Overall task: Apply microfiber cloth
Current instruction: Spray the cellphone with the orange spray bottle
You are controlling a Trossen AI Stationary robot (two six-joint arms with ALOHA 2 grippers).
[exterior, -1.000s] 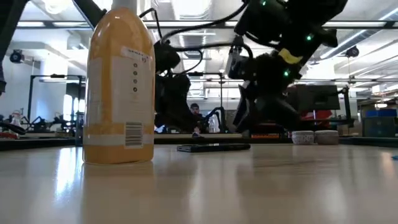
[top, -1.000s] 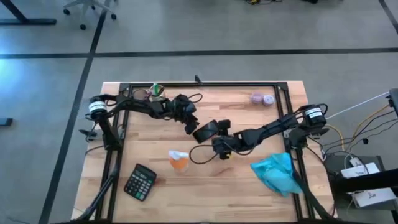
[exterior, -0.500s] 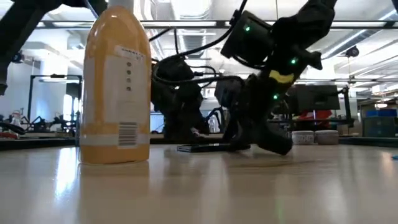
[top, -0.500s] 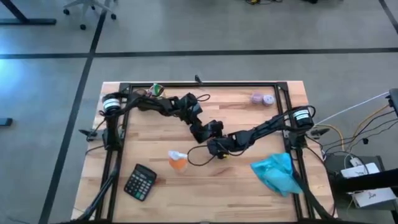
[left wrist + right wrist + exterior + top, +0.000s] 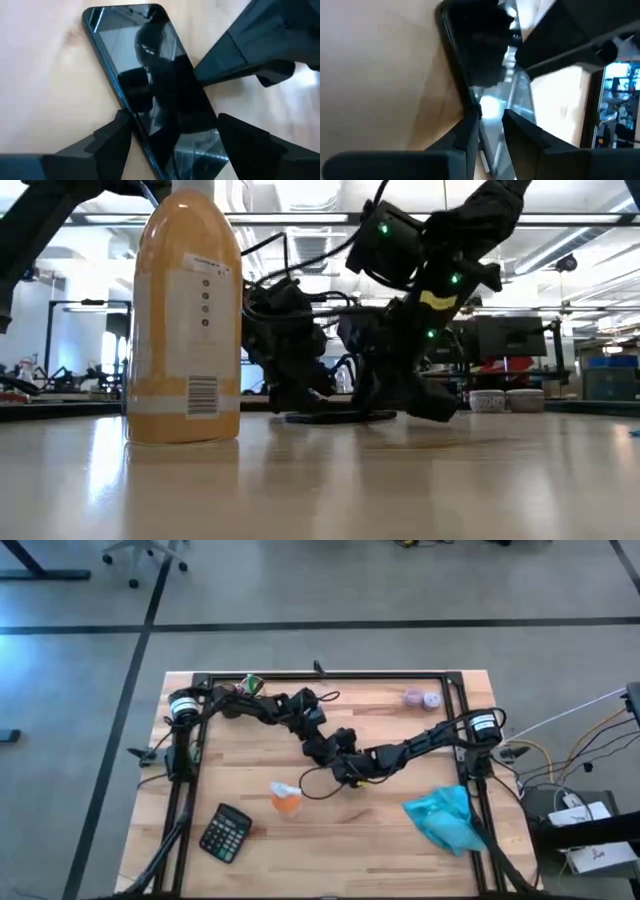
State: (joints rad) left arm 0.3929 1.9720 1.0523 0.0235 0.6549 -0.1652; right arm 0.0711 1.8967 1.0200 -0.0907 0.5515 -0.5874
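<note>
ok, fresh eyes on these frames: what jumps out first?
Both grippers, left and right, meet mid-table over a black phone lying flat, the left's fingers astride it. The turquoise microfiber cloth lies untouched near the table's front right edge. In the low view an orange bottle looms up close.

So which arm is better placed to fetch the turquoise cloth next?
Probably the right. The microfiber cloth lies at the table's right edge near that arm's base. Both the right gripper and the left gripper are at the phone mid-table.
</note>
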